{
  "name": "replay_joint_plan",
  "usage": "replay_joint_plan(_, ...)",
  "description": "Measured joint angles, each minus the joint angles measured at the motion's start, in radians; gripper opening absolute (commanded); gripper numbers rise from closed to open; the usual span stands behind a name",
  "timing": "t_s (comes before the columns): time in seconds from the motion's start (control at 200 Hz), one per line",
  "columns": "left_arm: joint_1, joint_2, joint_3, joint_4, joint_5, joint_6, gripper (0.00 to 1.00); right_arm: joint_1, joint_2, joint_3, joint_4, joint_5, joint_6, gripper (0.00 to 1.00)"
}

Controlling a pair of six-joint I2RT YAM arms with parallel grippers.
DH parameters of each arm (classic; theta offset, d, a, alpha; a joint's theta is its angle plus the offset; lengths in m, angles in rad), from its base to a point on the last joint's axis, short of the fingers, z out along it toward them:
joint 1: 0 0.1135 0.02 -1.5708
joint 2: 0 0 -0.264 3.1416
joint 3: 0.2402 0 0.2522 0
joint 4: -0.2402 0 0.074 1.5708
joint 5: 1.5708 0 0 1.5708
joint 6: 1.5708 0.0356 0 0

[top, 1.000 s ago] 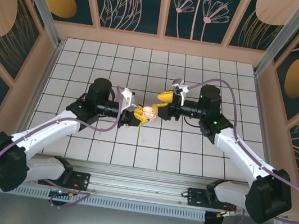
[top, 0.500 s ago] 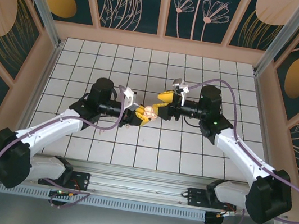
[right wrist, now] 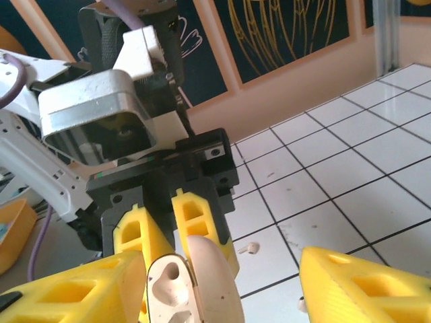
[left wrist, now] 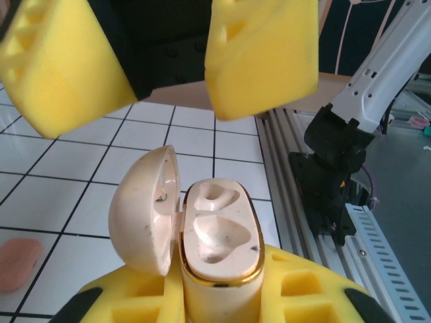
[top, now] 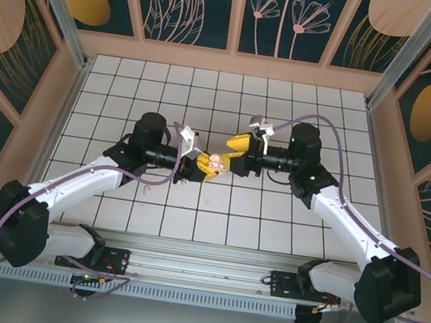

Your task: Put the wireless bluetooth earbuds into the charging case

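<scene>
A cream charging case (left wrist: 221, 232) with a gold rim stands upright in my left gripper (left wrist: 219, 293), which is shut on its lower body. Its lid (left wrist: 147, 208) is swung open to the left, and both moulded wells show empty. My right gripper (right wrist: 215, 296) is open, with a yellow finger (left wrist: 262, 57) on either side of the case. From above, the two grippers meet mid-table around the case (top: 214, 161). One cream earbud (right wrist: 248, 248) lies on a tile behind the case. A second (right wrist: 301, 306) peeks out beside my right finger.
A coral-pink rounded thing (left wrist: 17, 264) lies on the tiles at the left, cut off by the frame edge. The aluminium rail (left wrist: 289, 195) and the right arm's base (left wrist: 330, 175) run along the near edge of the white tiled floor (top: 128, 90).
The left arm has nudged the case slightly toward the right gripper. The right fingers have narrowed a little around it.
</scene>
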Motion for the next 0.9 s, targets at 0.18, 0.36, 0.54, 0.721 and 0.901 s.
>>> replay_joint_plan(0.18,0.000,0.000,0.000,0.022,0.010,-0.007,0.19,0.000,0.029,0.001,-0.021,-0.072,-0.018,0.55)
replay_joint_plan(0.36,0.000,0.000,0.000,0.037,0.019,-0.011,0.20,0.001,0.047,0.014,-0.066,-0.122,-0.048,0.45)
replay_joint_plan(0.54,0.000,0.000,0.000,0.037,0.038,-0.011,0.20,0.005,0.056,0.031,-0.084,-0.143,-0.072,0.35)
replay_joint_plan(0.721,0.000,0.000,0.000,0.037,0.054,-0.011,0.20,0.009,0.059,0.040,-0.091,-0.148,-0.078,0.25)
replay_joint_plan(0.901,0.000,-0.001,0.000,0.046,0.071,-0.011,0.21,0.009,0.059,0.043,-0.098,-0.147,-0.083,0.17)
